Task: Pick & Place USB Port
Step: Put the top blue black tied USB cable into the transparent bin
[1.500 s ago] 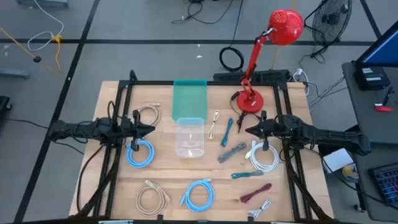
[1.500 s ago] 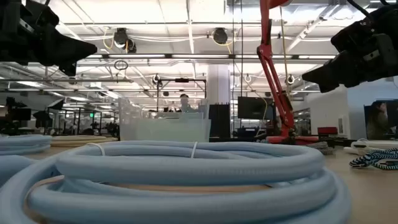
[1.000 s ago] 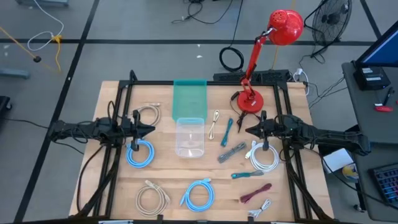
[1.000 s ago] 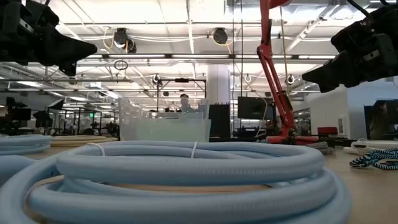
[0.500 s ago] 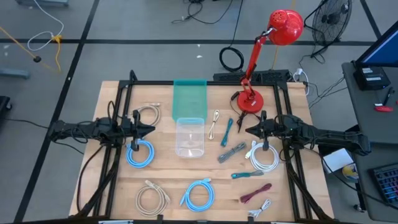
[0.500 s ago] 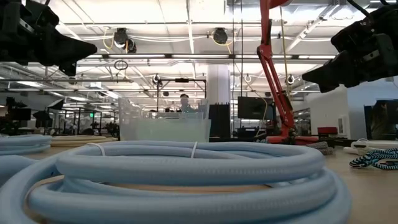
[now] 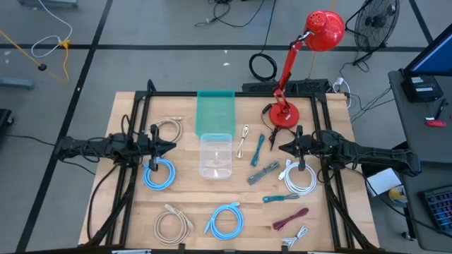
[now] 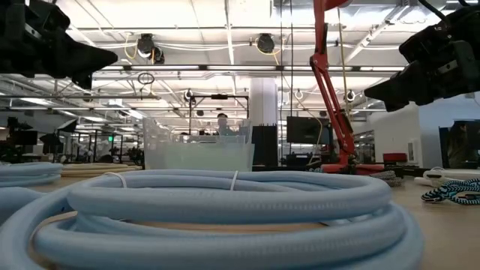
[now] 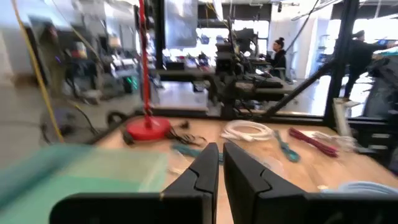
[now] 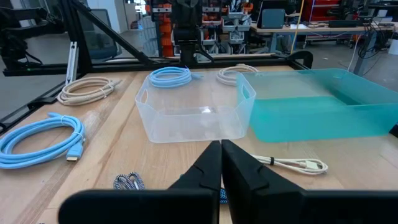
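Several coiled and loose USB cables lie flat on the wooden table: a blue coil (image 7: 159, 174), a second blue coil (image 7: 226, 220), beige coils (image 7: 171, 224), a white coil (image 7: 300, 180) and short teal, grey and maroon leads (image 7: 263, 173). A clear bin (image 7: 203, 152) and a teal bin (image 7: 215, 106) stand mid-table. My left gripper (image 7: 173, 147) hovers shut above the table's left side, pointing level toward the clear bin. My right gripper (image 7: 281, 147) hovers shut at the right side, facing the bins (image 10: 186, 121). Neither holds anything.
A red desk lamp (image 7: 284, 113) stands at the far right of the table, its arm rising over the edge. A black frame (image 7: 141, 106) borders the work area. Bare wood shows between the bins and the near cables.
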`<state>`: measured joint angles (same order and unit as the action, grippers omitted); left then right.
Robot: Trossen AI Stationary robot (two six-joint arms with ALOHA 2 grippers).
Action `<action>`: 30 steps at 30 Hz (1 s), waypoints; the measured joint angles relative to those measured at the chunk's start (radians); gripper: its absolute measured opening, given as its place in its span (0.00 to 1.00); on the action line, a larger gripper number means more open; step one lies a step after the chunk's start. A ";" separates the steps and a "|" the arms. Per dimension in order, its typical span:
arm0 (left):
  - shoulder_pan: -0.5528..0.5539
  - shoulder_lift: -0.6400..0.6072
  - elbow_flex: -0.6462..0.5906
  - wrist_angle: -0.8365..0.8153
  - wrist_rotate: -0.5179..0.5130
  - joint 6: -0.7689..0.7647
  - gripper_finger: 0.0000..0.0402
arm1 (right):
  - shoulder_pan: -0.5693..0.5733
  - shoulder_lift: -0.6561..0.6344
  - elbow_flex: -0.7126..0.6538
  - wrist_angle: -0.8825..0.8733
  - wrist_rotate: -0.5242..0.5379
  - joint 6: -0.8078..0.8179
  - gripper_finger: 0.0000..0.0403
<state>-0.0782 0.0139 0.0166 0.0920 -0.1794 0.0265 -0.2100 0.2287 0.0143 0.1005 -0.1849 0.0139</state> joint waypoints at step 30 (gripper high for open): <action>0.000 0.000 0.000 0.636 -0.049 -0.126 0.06 | 0.000 0.000 0.000 0.358 0.000 -0.051 0.01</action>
<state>-0.0780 0.0135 0.0170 0.7277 -0.2284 -0.0996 -0.2100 0.2283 0.0139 0.4587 -0.1852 -0.0369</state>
